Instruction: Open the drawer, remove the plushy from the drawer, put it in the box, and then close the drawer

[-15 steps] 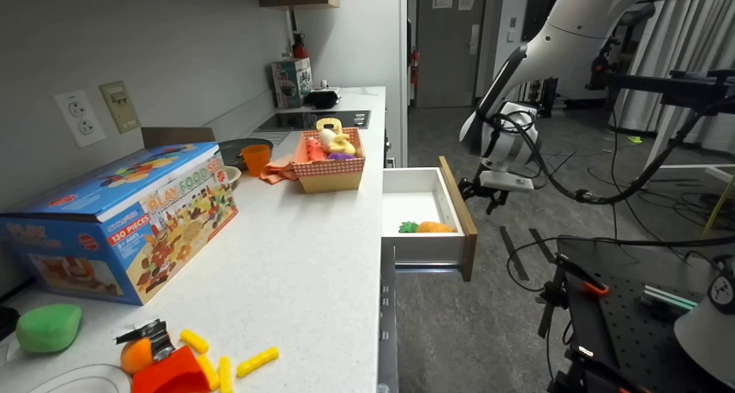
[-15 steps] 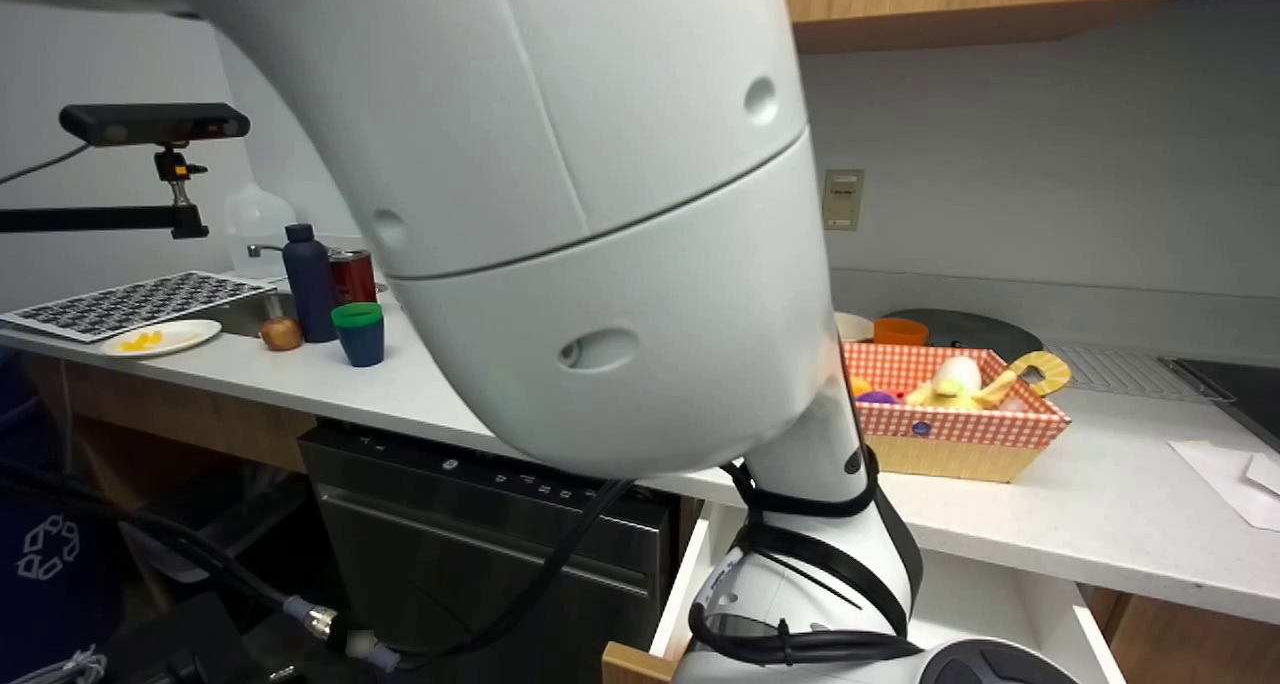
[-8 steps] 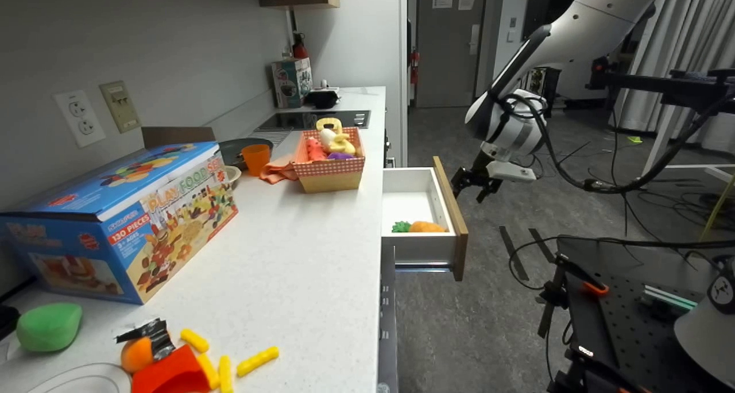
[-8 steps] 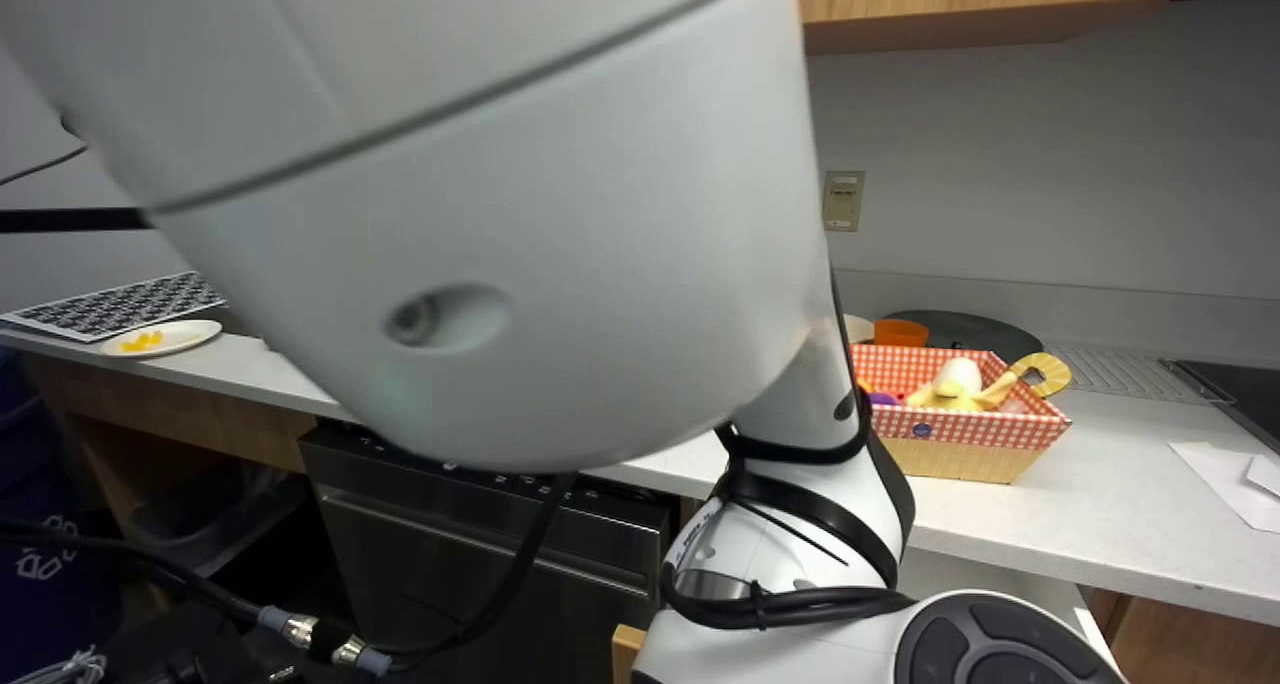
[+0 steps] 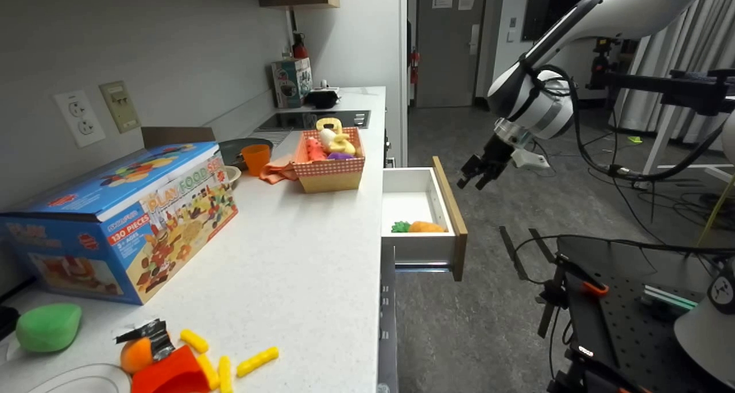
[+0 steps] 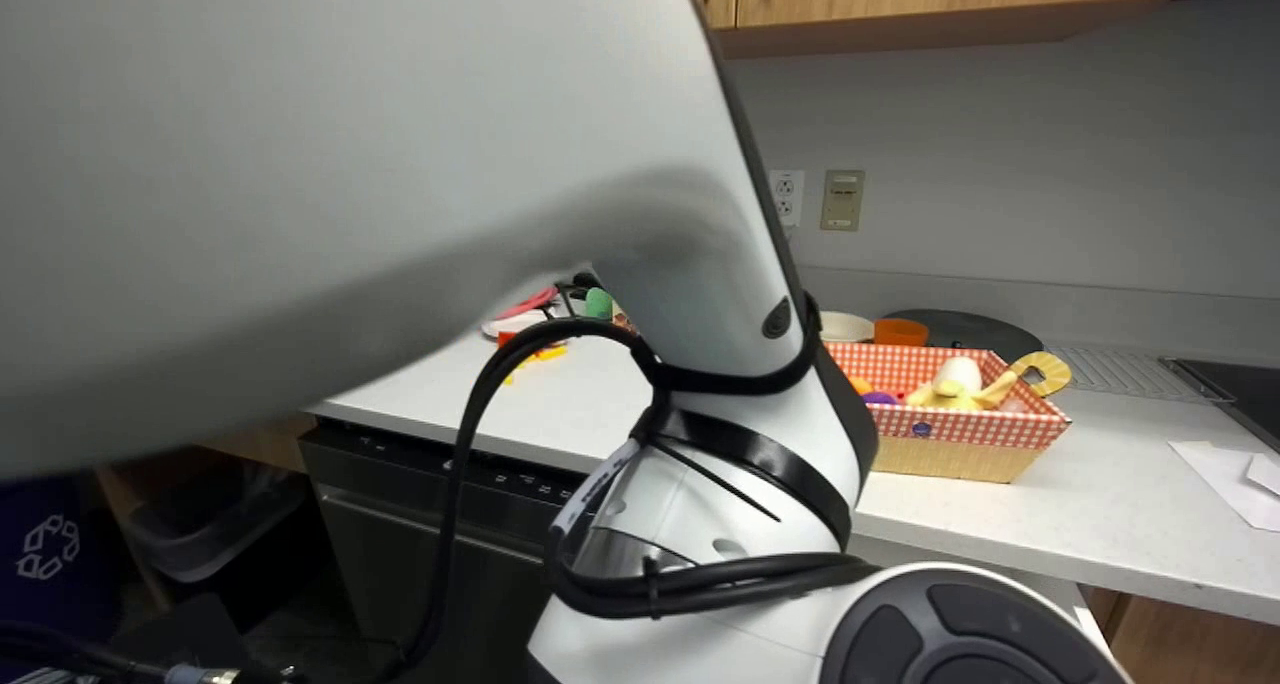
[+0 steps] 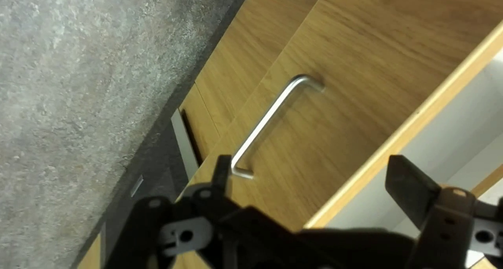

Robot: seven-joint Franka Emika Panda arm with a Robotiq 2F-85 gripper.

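The plushy [image 5: 422, 227] in the drawer [image 5: 450, 202] is judged light and soft, best gripped around its orange body; the gripper [image 7: 310, 161] is spread wide, with nothing grasped.

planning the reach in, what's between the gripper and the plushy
In an exterior view, the drawer front lies between them: the gripper hangs outside it, the plushy lies inside the drawer.
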